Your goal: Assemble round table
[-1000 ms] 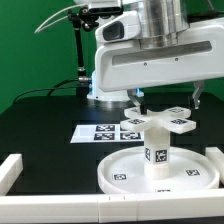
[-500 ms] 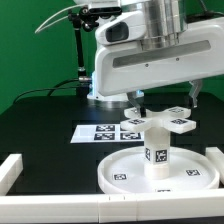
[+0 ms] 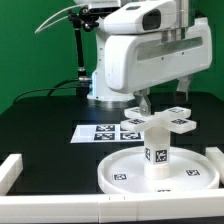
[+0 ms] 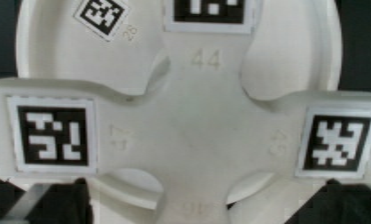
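Observation:
The large round disc (image 3: 122,178) lies on the black table near the front. The short thick leg (image 3: 157,152) stands upright at its middle. The cross-shaped foot piece (image 3: 172,124) sits on top of the leg. My gripper (image 3: 167,98) hangs just above and behind the foot, its fingers wide apart on either side of it. In the wrist view the foot (image 4: 191,110) fills the picture, and my gripper (image 4: 203,205) stands open astride one arm of the cross, with gaps at both sides. It holds nothing.
The marker board (image 3: 95,132) lies flat behind the disc, toward the exterior view's left. White border bars stand at the exterior view's left (image 3: 10,170), the right (image 3: 213,156) and along the front (image 3: 100,208). The arm's base stands at the back.
The hand has turned about its upright axis above the foot, and its fingers have swung round with it. The disc, leg and foot have not moved.

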`<state>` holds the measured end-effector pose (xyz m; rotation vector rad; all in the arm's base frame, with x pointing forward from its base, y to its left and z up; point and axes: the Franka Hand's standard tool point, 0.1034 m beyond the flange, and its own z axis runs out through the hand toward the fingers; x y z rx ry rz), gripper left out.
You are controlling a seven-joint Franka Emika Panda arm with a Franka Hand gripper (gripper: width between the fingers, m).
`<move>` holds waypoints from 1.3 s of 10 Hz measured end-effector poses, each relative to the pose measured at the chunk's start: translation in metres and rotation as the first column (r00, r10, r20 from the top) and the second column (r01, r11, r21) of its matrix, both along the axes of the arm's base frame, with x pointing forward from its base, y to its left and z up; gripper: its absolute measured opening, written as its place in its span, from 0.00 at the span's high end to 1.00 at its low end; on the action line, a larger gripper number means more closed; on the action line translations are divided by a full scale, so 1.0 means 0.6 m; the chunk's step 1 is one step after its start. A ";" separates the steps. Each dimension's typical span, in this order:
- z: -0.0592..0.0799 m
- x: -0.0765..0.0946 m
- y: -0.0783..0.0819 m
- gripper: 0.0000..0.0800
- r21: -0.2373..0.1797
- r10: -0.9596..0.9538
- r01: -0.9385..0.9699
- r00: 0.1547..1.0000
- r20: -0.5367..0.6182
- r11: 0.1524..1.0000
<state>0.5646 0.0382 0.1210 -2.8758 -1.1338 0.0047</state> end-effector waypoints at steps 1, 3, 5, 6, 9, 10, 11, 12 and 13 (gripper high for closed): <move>-0.001 0.000 -0.002 0.19 -0.002 0.093 -0.093 0.996 0.006 0.996; -0.006 -0.004 -0.007 0.19 -0.013 0.323 -0.322 0.946 0.018 0.947; -0.008 -0.006 -0.010 0.19 -0.020 0.470 -0.470 0.882 0.017 0.882; -0.010 -0.007 -0.011 0.19 -0.020 0.492 -0.492 0.870 0.016 0.871; -0.017 -0.010 -0.011 0.19 -0.018 0.496 -0.496 0.868 0.010 0.868; -0.020 -0.011 -0.011 0.19 -0.017 0.496 -0.496 0.868 0.007 0.868; -0.024 -0.011 -0.012 0.19 -0.020 0.511 -0.511 0.859 0.003 0.859; -0.030 -0.012 -0.011 0.19 -0.034 0.544 -0.544 0.839 -0.009 0.838; -0.038 -0.012 -0.010 0.19 -0.054 0.584 -0.584 0.811 -0.029 0.810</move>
